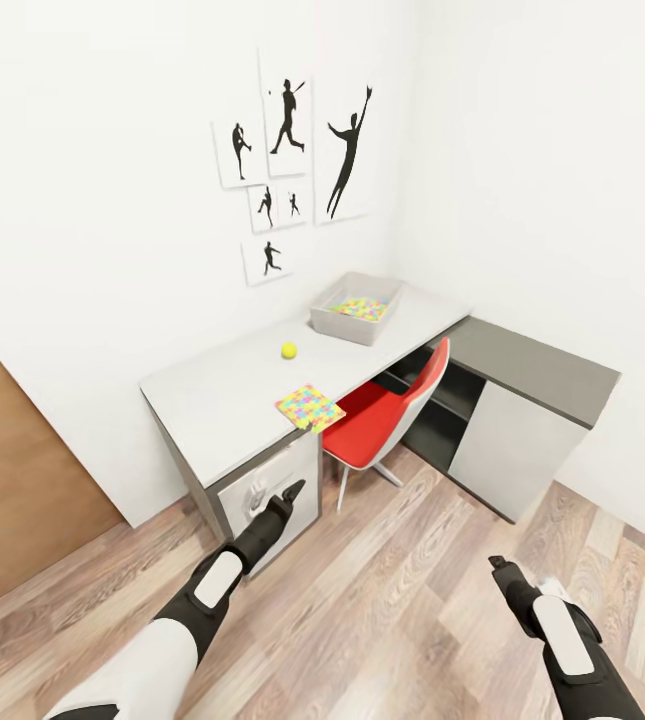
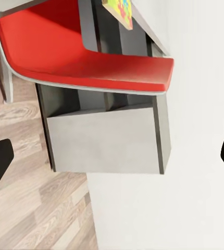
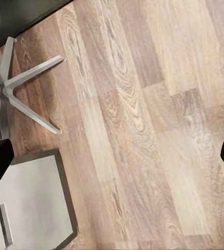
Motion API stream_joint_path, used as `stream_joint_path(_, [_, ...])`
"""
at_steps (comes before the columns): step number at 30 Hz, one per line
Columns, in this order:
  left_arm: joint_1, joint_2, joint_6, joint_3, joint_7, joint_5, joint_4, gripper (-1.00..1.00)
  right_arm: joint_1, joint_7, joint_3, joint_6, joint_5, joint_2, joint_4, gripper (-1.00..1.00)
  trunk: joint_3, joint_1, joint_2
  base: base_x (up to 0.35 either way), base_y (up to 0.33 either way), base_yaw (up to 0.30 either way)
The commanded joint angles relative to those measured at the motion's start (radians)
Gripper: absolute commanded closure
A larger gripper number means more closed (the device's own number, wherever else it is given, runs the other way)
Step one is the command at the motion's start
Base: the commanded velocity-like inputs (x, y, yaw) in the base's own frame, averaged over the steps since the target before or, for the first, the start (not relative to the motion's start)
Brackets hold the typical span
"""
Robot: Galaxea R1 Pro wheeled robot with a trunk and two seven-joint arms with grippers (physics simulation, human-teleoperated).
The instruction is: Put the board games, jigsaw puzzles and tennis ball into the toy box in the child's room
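The light grey toy box (image 1: 346,326) stands at the far end of the white table (image 1: 212,400), with one multicoloured jigsaw puzzle (image 1: 360,308) lying inside it. A second jigsaw puzzle (image 1: 309,408) (image 2: 120,10) lies at the table's front edge, slightly overhanging. Between them the small yellow-green tennis ball (image 1: 289,350) rests on the tabletop. My left gripper (image 1: 292,492) (image 2: 112,159) is open, low in front of the drawers. My right gripper (image 1: 499,565) (image 3: 112,159) hangs open over the floor. The board games and the bed are out of view.
A red chair (image 1: 387,415) (image 2: 86,57) is tucked under the table beside the drawers (image 1: 267,495). The dark grey side desk (image 1: 542,365) with its white panel (image 2: 107,140) joins on the right. A brown door (image 1: 12,480) is at the left. Wood-plank floor (image 3: 143,104) lies before me.
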Motion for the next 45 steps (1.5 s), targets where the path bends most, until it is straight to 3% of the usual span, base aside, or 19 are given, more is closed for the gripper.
stream_joint_path(1, [-0.001,-0.001,0.010,0.005,-0.003,0.008,0.000,-1.00,-0.001,-0.006,-0.001,0.003,-0.008,0.001,-0.002,-1.00,-0.002,0.001,-0.002,0.219,-0.062,0.000])
stream_joint_path(16, [-0.001,-0.001,0.011,0.003,-0.002,0.008,0.000,-1.00,-0.001,-0.005,0.004,0.003,-0.009,0.002,0.000,-1.00,-0.002,0.001,-0.002,0.063,-0.046,0.000])
stream_joint_path(26, [-0.001,-0.001,0.008,0.003,-0.001,0.009,0.000,-1.00,-0.001,-0.006,0.079,-0.001,-0.008,-0.001,-0.001,-1.00,-0.002,0.001,-0.002,0.084,-0.091,0.000])
stream_joint_path(45, [-0.001,-0.001,0.007,0.003,0.002,0.009,0.002,-1.00,-0.001,-0.006,0.085,-0.001,-0.008,-0.004,0.000,-1.00,0.005,0.001,-0.002,0.004,-0.002,0.076])
